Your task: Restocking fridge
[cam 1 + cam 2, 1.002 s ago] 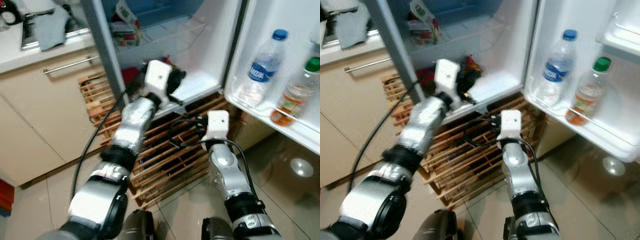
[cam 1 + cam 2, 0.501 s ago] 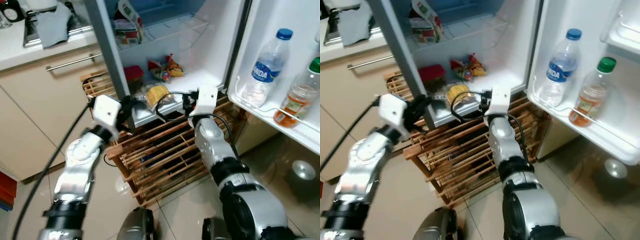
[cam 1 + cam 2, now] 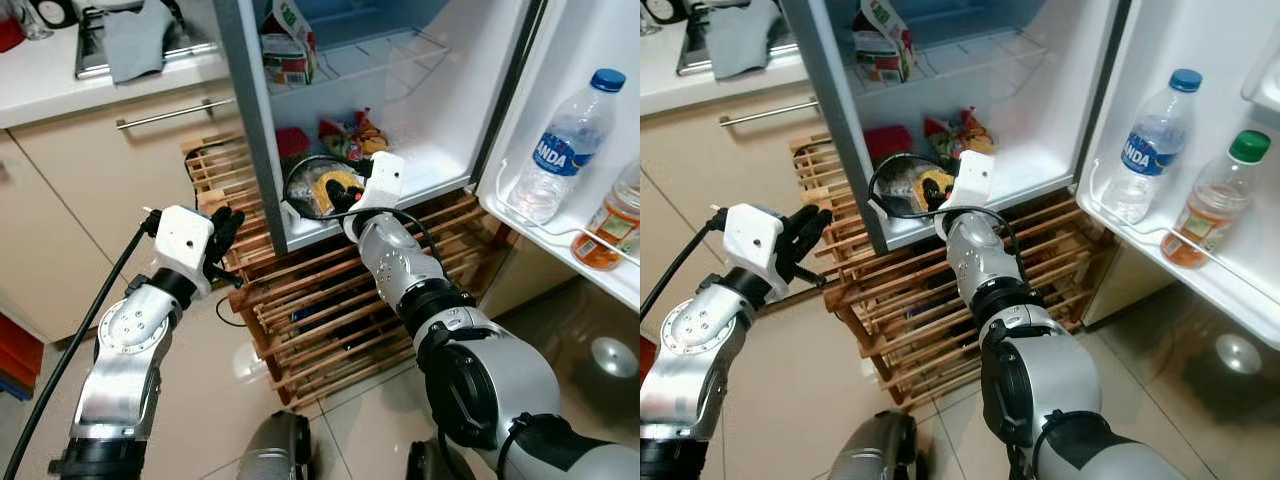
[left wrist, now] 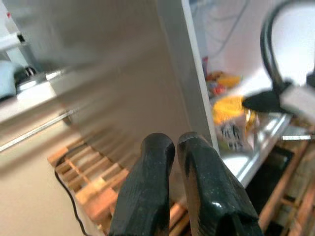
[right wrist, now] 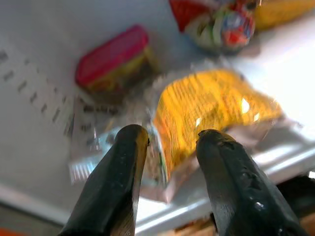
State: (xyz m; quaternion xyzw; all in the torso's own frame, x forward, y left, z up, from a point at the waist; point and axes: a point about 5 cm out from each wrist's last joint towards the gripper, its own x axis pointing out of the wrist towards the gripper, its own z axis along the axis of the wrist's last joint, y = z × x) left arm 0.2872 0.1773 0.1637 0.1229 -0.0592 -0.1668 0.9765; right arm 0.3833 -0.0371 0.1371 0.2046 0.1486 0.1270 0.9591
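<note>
Bright, even light fills the head views; a lamp's glare spots the glossy floor tiles (image 3: 604,357). Both wrist views are soft with blur, the yellow packet (image 5: 211,115) smeared, highlights glinting on black fingertips (image 4: 212,204).

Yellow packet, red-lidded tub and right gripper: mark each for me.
yellow packet (image 5: 216,105), right wrist view, middle of its yellow face.
red-lidded tub (image 5: 112,54), right wrist view, centre of the lid.
right gripper (image 5: 170,142), right wrist view, midway between its open fingertips.

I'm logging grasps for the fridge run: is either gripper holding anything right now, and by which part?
Nothing is held. The right gripper is open around the yellow packet's end; the left gripper is shut on nothing.
</note>
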